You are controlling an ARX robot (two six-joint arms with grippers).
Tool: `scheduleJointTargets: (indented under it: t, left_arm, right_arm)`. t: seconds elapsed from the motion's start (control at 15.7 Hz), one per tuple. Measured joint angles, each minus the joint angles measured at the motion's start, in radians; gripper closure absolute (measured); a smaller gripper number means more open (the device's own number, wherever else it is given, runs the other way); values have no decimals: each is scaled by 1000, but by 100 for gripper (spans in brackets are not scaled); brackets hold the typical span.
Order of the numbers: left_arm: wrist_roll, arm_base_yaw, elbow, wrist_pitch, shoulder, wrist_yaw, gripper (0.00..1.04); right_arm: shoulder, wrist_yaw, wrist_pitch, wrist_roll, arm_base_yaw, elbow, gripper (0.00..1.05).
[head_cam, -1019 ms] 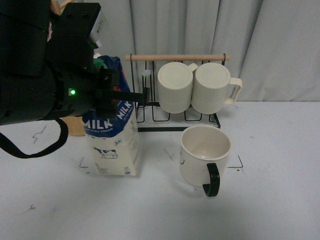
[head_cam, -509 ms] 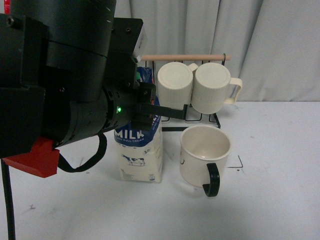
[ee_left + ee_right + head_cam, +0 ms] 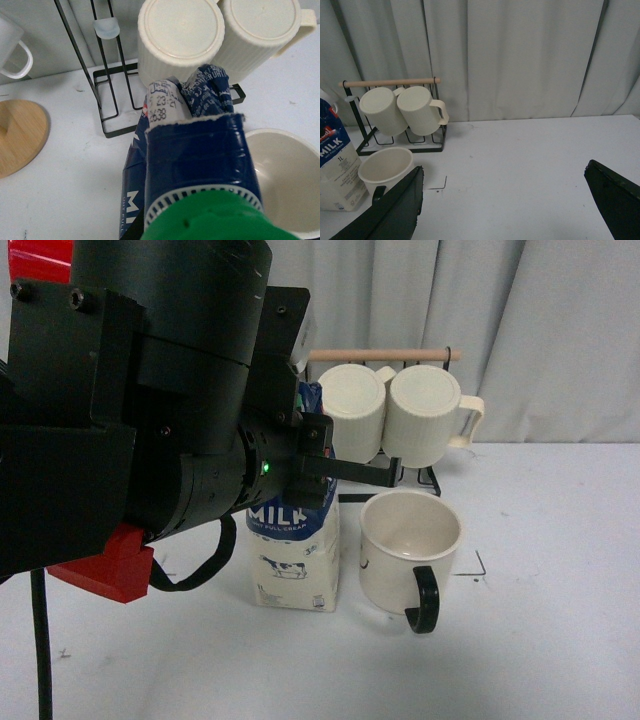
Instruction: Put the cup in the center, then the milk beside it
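The cup [image 3: 410, 548], cream with a black handle toward me, stands on the white table inside the black corner marks [image 3: 480, 568]. The milk carton [image 3: 297, 555], blue top and cream base with a cow, stands just left of the cup, nearly touching it. My left gripper [image 3: 300, 455] is shut on the carton's top; the big black arm hides the fingers. In the left wrist view the green cap [image 3: 210, 217] and blue carton top [image 3: 197, 150] fill the foreground, the cup's rim [image 3: 285, 175] beside them. My right gripper [image 3: 505, 200] is open and empty over bare table, right of the cup [image 3: 386, 167].
A black wire rack [image 3: 420, 480] with a wooden bar holds two ribbed cream mugs [image 3: 420, 415] just behind the cup. A wooden mug stand with a round base and a small white mug [image 3: 12, 47] are left of the rack. Grey curtains hang behind.
My left arm has carried the milk rightward, from the left corner mark to right beside the cup. The cup has not moved.
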Motion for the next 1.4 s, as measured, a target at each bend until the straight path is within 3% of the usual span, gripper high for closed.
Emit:
scheduleJointTargets:
  t: [0.57,0.76,1.08,1.4]
  left_arm:
    - [-54,-16,5,-16,18,-38,92]
    - [-112,-27,20,-17,11,-41,65]
    - [-228,-49,-35,-67,-177,4,9]
    - [-262,-54,-126,-28,-359,23,7]
  right_arm:
    - [0,0,0,0,0,0,7]
    - [0,0,0,0,0,0,7]
    - [0,0,0,0,0,0,7]
    - [0,0,0,0,0,0,7]
